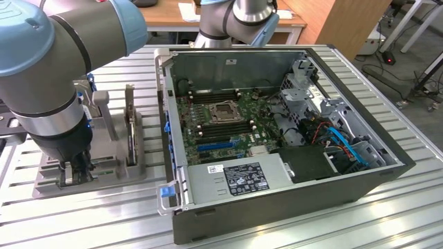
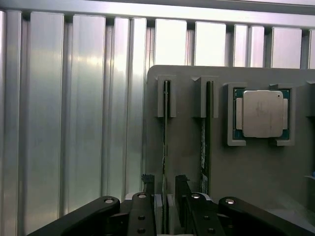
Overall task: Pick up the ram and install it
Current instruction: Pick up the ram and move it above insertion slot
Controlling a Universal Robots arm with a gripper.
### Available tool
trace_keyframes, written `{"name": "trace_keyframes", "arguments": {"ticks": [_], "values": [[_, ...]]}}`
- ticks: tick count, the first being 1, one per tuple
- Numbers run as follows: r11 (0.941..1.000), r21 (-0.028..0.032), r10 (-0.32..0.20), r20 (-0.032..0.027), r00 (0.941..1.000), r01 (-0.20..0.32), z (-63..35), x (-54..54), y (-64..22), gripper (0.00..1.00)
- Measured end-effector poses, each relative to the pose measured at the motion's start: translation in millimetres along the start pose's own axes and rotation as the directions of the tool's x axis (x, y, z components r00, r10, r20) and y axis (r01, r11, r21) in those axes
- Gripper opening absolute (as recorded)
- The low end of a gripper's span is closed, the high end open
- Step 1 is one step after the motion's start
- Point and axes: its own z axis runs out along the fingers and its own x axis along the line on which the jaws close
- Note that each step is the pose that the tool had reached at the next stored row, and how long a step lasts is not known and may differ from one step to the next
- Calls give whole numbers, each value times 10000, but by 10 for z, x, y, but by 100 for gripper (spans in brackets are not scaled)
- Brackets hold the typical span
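A ram (image 2: 166,128) stands on edge in a slot of the grey holder (image 2: 184,147), seen edge-on as a thin green strip. My gripper (image 2: 166,186) is open and lowered over it, one black finger (image 2: 148,184) on each side with a small gap to the board. A second ram stick (image 2: 204,137) stands in the neighbouring slot, and it shows as a low green strip in the exterior view. There my gripper (image 1: 74,174) reaches down into the holder (image 1: 104,174) at the exterior view's left, beside the open computer case (image 1: 332,181).
A square silver processor chip (image 2: 261,113) lies in its own pocket of the holder. Inside the case the green motherboard (image 1: 207,140) shows its socket (image 1: 225,111) and long memory slots (image 1: 215,96). A power supply (image 1: 239,177) fills the near side. A second robot base (image 1: 235,21) stands behind.
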Motion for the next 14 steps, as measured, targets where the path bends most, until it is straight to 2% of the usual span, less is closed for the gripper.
{"name": "trace_keyframes", "arguments": {"ticks": [14], "values": [[10000, -4, -2, 0, 10000, 2, 6, -28, -2, 30]]}}
